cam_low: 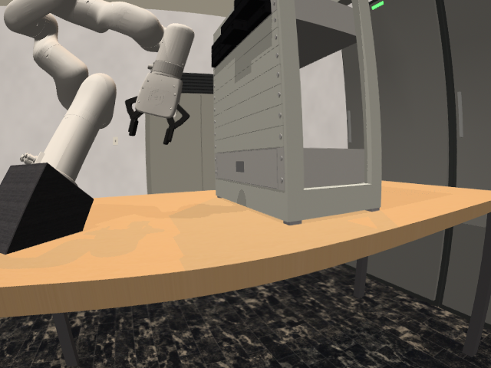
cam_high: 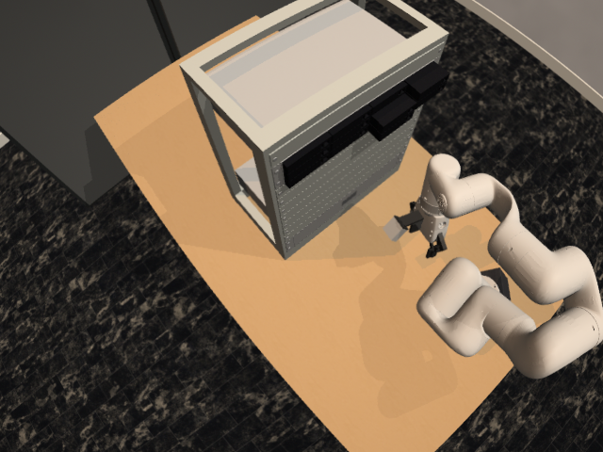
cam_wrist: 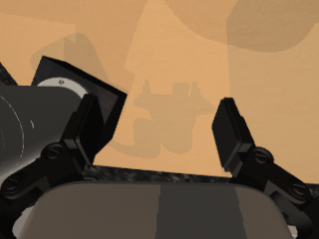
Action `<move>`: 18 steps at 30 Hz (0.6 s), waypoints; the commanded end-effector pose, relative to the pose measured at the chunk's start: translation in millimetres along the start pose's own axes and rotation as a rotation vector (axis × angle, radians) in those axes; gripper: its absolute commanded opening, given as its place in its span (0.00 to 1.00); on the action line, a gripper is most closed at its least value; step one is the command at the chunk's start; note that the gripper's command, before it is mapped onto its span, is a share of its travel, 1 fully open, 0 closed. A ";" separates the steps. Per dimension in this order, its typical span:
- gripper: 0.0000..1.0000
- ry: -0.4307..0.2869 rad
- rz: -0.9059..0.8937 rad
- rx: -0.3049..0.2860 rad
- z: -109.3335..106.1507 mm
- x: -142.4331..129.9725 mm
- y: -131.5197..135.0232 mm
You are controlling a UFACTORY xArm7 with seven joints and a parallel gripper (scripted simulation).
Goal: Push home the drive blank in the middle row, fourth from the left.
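The grey rack (cam_high: pixel 311 111) stands on the orange table. The black chassis front (cam_high: pixel 360 123) with its drive blanks runs along the top of the rack's front face. Two blanks plainly stick out near the right end, one at the far right (cam_high: pixel 427 80) and one left of it (cam_high: pixel 392 117); I cannot tell their rows. In the side view the chassis (cam_low: pixel 238 27) is seen edge-on at the rack's top. My gripper (cam_high: pixel 431 245) is open and empty, points down at the table, and hangs apart from the rack's front, well below the blanks. It also shows in the side view (cam_low: pixel 150 133) and the wrist view (cam_wrist: pixel 159 124).
Grey perforated panels (cam_high: pixel 335 186) fill the rack front below the chassis. The arm's black base (cam_low: pixel 39 205) sits on the table near its right edge. Dark cabinets (cam_high: pixel 73 88) stand behind the table. The table edge (cam_low: pixel 238 273) curves along the front.
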State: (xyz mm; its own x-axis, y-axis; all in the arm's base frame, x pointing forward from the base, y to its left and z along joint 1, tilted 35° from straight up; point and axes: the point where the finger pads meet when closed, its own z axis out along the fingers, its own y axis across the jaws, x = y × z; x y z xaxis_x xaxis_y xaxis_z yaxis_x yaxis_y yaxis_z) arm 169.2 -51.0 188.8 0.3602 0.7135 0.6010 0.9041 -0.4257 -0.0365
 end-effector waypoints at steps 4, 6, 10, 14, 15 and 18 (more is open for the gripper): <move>1.00 0.072 0.182 -0.017 -6.6 1.6 -2.6; 1.00 0.088 0.217 -0.020 -7.9 2.1 -3.0; 1.00 0.137 0.324 -0.027 -12.1 3.6 -3.9; 1.00 0.188 0.429 -0.034 -16.9 5.4 -4.2; 1.00 0.188 0.429 -0.034 -16.9 5.4 -4.2; 1.00 0.224 0.499 -0.039 -20.4 6.7 -4.2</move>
State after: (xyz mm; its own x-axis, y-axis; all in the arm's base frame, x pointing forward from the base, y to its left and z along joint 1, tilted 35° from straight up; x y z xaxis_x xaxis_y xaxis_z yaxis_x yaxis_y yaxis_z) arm 163.8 -53.8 204.0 0.6332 0.3834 0.6724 0.6942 -0.6655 -0.2742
